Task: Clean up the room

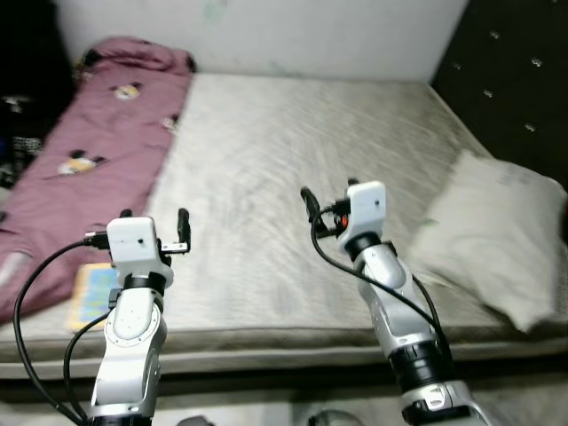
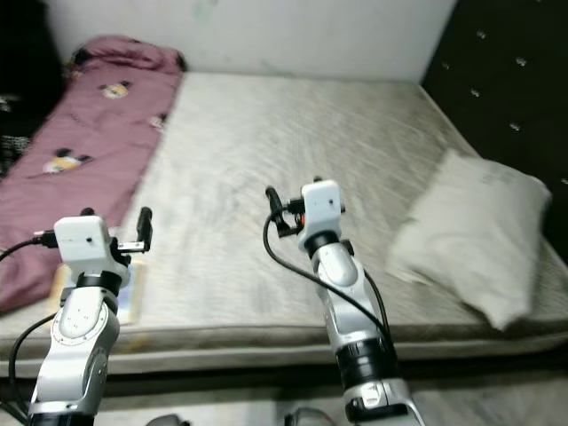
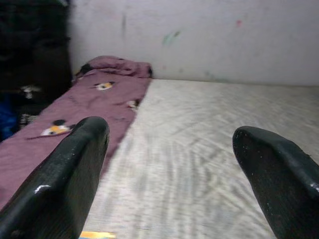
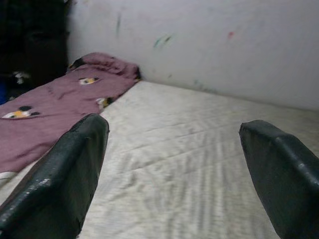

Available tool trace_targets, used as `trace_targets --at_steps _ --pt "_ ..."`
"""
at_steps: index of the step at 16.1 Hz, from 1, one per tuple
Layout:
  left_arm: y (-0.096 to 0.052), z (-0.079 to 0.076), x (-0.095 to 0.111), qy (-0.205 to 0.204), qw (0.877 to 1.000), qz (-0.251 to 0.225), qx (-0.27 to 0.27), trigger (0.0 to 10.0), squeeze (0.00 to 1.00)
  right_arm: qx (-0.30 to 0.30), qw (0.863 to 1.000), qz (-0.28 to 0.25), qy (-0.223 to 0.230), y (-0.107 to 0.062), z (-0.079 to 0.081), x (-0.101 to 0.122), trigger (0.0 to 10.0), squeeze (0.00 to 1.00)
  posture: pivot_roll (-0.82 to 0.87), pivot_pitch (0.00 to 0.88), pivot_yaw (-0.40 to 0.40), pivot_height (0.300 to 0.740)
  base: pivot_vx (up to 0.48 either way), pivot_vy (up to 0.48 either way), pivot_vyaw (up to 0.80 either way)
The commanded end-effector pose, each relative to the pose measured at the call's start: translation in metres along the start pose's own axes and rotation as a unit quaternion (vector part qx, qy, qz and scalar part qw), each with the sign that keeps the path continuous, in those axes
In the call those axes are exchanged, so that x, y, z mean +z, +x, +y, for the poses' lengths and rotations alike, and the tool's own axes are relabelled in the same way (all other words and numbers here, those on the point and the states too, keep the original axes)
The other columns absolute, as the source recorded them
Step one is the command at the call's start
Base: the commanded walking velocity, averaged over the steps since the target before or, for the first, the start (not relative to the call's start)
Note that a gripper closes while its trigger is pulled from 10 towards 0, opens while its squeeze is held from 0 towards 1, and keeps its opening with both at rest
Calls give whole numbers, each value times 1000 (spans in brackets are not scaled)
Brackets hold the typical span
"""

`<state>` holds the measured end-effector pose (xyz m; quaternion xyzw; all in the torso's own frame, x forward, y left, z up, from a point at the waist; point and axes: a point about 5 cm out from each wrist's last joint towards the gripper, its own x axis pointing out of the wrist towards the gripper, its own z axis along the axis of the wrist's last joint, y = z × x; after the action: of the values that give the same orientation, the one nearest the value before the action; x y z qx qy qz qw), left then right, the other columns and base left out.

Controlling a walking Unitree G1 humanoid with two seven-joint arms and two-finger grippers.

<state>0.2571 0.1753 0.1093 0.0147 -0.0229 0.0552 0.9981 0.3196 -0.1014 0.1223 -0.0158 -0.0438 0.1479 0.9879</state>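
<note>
The left gripper (image 1: 153, 218) and the right gripper (image 1: 328, 197) both hung over the near edge of the bed (image 1: 293, 151), fingers spread wide and holding nothing. A pink blanket (image 1: 98, 133) lay along the bed's left side, with a small colourful book (image 1: 93, 293) at its near left corner beside the left gripper. A white pillow (image 1: 497, 235) rested on the bed's right side, against the dark headboard (image 1: 515, 80).
</note>
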Motion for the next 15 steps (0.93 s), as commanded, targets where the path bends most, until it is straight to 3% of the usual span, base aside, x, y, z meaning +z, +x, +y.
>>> trace_targets --at_steps 1,15 --pt "0 -7 1 -4 1000 -1 -10 10000 0 -10 1000 8 -7 -3 -9 -3 10000 0 -35 0 -31 740 0 -334 0" --pt "2 -10 4 -13 1000 -15 -22 10000 0 -8 1000 5 -22 -2 -9 -2 10000 0 -43 0 -31 740 0 0 59"
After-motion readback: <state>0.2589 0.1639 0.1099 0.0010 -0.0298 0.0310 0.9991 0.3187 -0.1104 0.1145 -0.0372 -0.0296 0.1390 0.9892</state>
